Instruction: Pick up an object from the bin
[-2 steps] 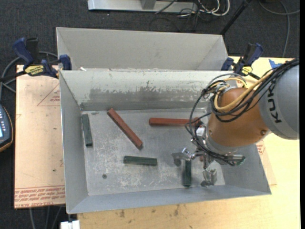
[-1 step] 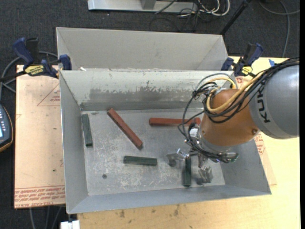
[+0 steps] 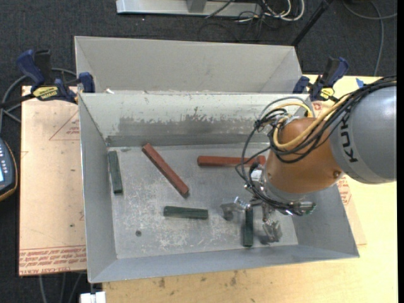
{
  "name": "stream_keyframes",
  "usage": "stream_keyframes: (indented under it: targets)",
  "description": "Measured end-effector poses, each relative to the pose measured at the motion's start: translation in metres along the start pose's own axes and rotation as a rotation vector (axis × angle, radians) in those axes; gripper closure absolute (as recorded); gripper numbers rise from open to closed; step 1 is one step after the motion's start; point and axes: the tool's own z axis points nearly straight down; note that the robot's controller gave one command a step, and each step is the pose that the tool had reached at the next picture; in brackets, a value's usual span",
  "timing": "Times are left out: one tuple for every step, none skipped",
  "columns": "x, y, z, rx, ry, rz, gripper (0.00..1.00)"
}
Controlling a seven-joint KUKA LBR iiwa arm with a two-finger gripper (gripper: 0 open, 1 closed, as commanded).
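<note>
The claw (image 3: 251, 221) is seen spread astride a dark green stick (image 3: 247, 236) at the front right of the bin (image 3: 95, 188), judged light and stiff, best gripped across its narrow middle.

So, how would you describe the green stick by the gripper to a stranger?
Look at the bin, its near right part, where the gripper hangs. A dark green stick lies there, pointing at the near wall. The two other green sticks lie further left: one mid-floor, one by the left wall.
</note>
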Motion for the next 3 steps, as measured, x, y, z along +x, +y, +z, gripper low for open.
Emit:
stream_keyframes:
  targets:
    - [-0.001, 0.0, -0.001, 0.002, -0.001, -0.001, 1.0]
    - [-0.003, -0.001, -0.072, 0.006, -0.005, 0.002, 1.0]
    - [-0.004, -0.002, -0.123, 0.006, -0.005, 0.006, 1.0]
